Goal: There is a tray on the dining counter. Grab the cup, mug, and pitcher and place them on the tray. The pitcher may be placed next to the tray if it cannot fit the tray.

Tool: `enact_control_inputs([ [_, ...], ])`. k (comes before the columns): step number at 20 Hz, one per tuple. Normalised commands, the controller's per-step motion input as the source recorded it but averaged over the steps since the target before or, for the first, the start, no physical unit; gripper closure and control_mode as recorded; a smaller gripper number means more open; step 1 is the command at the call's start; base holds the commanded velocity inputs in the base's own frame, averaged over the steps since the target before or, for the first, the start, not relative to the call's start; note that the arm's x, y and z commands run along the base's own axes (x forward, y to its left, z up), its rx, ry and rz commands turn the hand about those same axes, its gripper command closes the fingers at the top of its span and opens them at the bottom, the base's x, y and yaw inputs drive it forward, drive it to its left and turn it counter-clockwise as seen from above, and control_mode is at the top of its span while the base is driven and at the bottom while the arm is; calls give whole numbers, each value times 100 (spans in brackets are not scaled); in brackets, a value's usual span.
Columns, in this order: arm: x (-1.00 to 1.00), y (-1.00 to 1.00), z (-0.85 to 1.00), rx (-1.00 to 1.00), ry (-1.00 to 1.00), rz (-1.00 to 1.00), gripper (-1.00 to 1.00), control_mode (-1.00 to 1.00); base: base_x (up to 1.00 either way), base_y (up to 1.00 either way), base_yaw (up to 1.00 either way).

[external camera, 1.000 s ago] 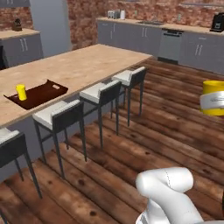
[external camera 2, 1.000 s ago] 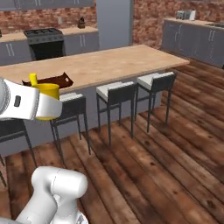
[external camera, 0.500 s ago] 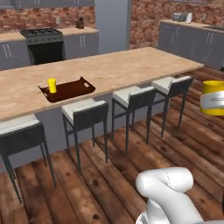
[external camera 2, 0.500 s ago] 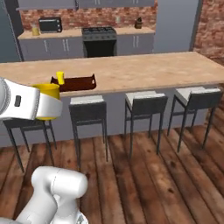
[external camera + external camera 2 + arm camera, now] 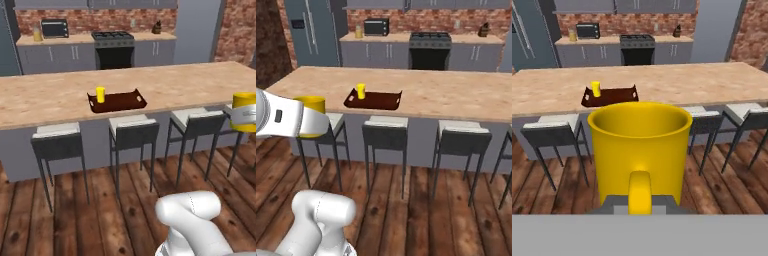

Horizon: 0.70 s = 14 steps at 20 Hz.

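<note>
Across the wooden floor from the dining counter (image 5: 45,100), a white robot arm is carrying the mug (image 5: 639,145), a squat golden-yellow one, upright in front of its hand camera. The loop handle is facing the camera and sitting low between the fingers, which are drawn nearly together on it; gripping by the handle is keeping the mug level and its open mouth pointing up. In the left base view the mug (image 5: 245,105) is showing at the right edge, partly wrapped by the white hand, and in the right base view (image 5: 312,105) it is peeking out behind the white forearm at the left.

Ahead, the long tan counter is running across the room with grey-seated stools (image 5: 132,131) tucked under its near edge. On it, the dark brown tray (image 5: 120,102) is lying flat, well apart from the mug. The cup (image 5: 100,94), a small yellow tumbler at this distance, is already standing upright in the tray's left part, leaving the rest of the tray bare, seemingly enough room for the mug.

Behind the counter are grey cabinets, a black stove (image 5: 429,50) and a brick wall. The pitcher cannot be made out with confidence.

Judging from this, the mug is mid-delivery: the robot needs to get closer before the arm can reach over the stools to the tray.
</note>
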Motion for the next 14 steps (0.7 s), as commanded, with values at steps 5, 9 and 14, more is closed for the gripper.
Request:
enact_control_inputs([
  [5,0,0,0,0,0,0,100,100,50,-19,44],
  [9,0,0,0,0,0,0,100,100,37,-10,31],
  [14,0,0,0,0,0,0,100,100,30,-32,12],
])
